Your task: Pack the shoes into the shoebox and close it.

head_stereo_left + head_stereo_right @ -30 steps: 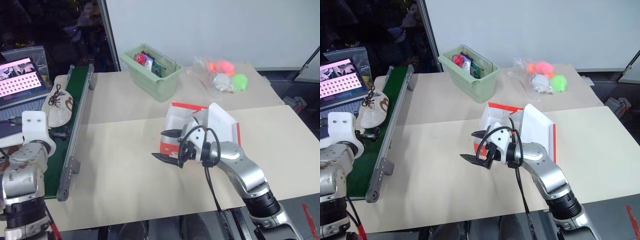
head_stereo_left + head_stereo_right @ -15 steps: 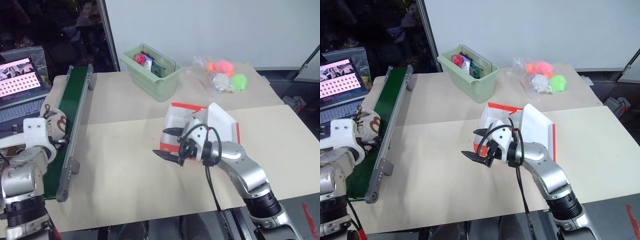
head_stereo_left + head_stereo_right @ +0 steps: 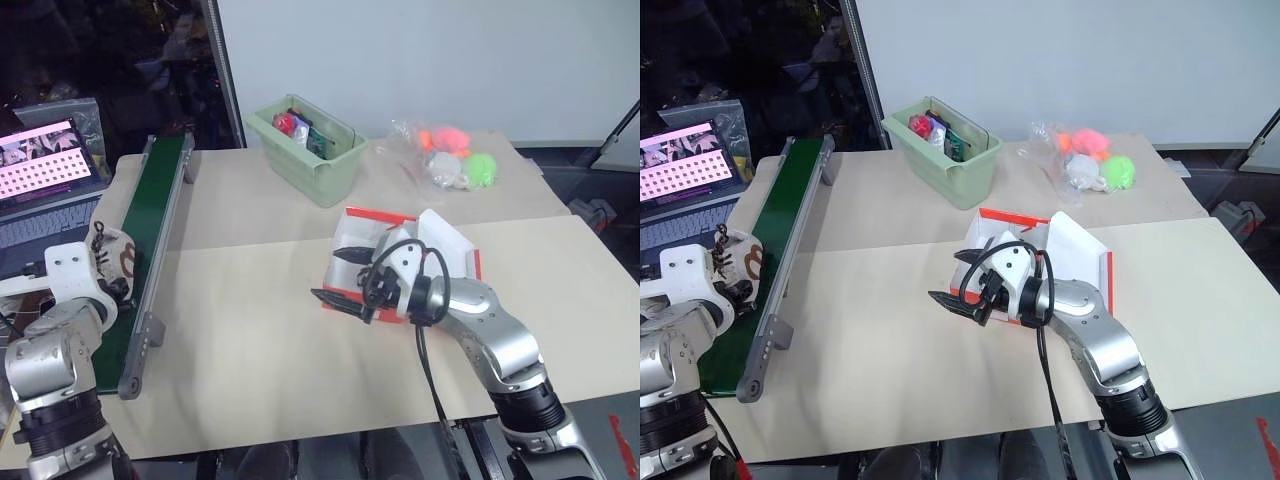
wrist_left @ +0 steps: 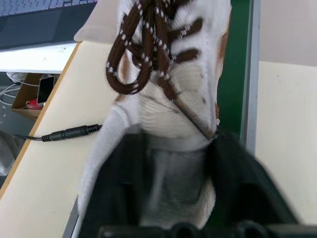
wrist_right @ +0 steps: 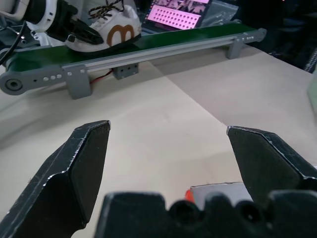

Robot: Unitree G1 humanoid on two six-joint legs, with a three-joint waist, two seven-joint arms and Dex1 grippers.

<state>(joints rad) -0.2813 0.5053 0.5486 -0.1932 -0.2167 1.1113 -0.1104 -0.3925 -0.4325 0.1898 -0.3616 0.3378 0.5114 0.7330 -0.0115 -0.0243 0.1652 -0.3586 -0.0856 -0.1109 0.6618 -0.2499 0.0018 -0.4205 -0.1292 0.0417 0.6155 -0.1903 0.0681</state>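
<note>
The left gripper [image 4: 171,168] has its two black fingers [image 4: 121,183] closed around the toe end of a shoe [image 4: 166,84], one finger on each side of the off-white upper, brown laces running away from the wrist. From the head views that shoe [image 3: 740,262] sits on the green belt [image 3: 150,225] of a conveyor at the left edge of the worktop [image 3: 250,350], near the belt's nearer end, with the left hand right behind it. I count one shoe there; from here I cannot make out whether a second lies in the box. The right gripper [image 3: 338,275] hovers level above the worktop with its fingers [image 5: 79,163] spread wide and holding nothing; it sits just in front of the shoebox's near end, and I cannot tell whether it touches the cardboard. The shoebox [image 3: 352,222], one orange-red box with a white inside, stands open near the middle of the worktop, its flap lid [image 3: 445,240] tilted up on the side away from the conveyor. Farther back stands one pale green bin [image 3: 330,165] with small items inside, and to its right a clear bag [image 3: 450,155] with bright balls, orange, green and white ones among them; I would not trust a count. A laptop [image 3: 45,165] with a lit pink screen stands beyond the conveyor on the left. The right wrist view looks across bare worktop between its own spread fingers to the conveyor, with the shoe [image 5: 106,27] and left gripper [image 5: 81,34] on it.
</note>
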